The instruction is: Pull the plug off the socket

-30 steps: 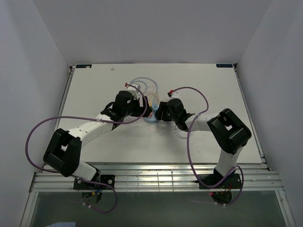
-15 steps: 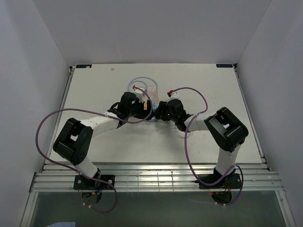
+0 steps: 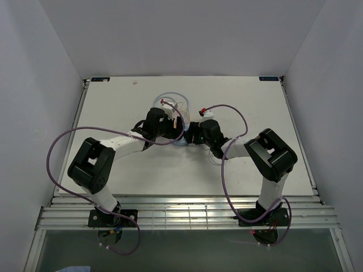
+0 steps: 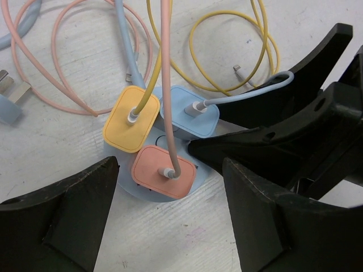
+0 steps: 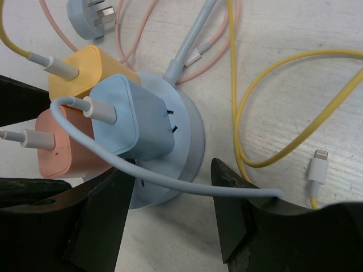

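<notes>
While both arms reach in to the middle of the counter (image 5: 295,22), the socket (image 5: 190,139) lies flat there between the two hands. It is a round, pale blue puck. Three square plugs sit on its top, close together: a yellow plug (image 4: 131,127), a blue plug (image 4: 190,111) and an orange plug (image 4: 164,171). A cord of the same color comes out of the top of each one.

The left hand (image 4: 169,170) is wide open. Its two black fingers (image 4: 62,221) sit one on each side of the orange plug, with room left on both sides. One fingertip hangs over the rim of the socket, but I cannot tell if it touches.

The right hand (image 5: 173,173) comes in from the other side. Its fingers (image 5: 238,221) are apart with a clear gap, down low at the near edge of the socket, just under the blue plug. The thin blue cord (image 5: 187,190) runs across that gap. I cannot tell if these fingers press on the socket.

A thick pale cord (image 5: 190,48) leaves the far side of the socket. A loose plug (image 5: 91,20) with metal pins lies on the counter near it. A yellow cord (image 5: 249,113) loops beside the socket, and its white tip (image 5: 319,170) lies next to a right finger. A pink cord (image 4: 57,73) curls on the counter too.
</notes>
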`<state>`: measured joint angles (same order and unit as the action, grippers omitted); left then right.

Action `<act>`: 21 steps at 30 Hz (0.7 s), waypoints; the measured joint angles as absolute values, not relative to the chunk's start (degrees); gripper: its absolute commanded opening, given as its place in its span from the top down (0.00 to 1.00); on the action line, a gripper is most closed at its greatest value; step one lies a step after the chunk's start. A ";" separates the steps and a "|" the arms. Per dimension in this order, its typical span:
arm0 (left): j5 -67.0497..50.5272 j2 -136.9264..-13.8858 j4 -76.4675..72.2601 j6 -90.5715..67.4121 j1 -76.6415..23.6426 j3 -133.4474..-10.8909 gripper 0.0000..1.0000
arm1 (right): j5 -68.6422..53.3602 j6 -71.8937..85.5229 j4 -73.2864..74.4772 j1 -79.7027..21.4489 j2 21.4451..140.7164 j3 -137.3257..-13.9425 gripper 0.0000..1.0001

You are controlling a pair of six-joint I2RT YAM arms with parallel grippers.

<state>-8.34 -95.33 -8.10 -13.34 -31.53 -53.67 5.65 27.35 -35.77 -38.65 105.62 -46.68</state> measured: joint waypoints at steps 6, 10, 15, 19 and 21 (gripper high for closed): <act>-8.49 -96.66 -8.19 -12.93 -31.27 -54.06 0.24 | 4.69 24.73 -39.40 -38.65 105.62 -46.26 0.37; -9.15 -96.66 -8.29 -12.95 -31.20 -54.06 0.28 | 3.92 23.22 -41.58 -38.65 105.73 -46.33 0.37; -9.54 -96.66 -8.62 -12.95 -31.16 -54.06 0.28 | 3.86 21.87 -42.41 -38.65 107.83 -47.57 0.37; -9.54 -96.66 -8.67 -12.91 -30.85 -54.06 0.28 | 3.66 21.54 -43.70 -38.65 110.13 -48.27 0.42; -9.52 -96.66 -8.71 -12.82 -30.79 -54.06 0.28 | 3.68 21.50 -44.31 -38.65 110.54 -48.36 0.47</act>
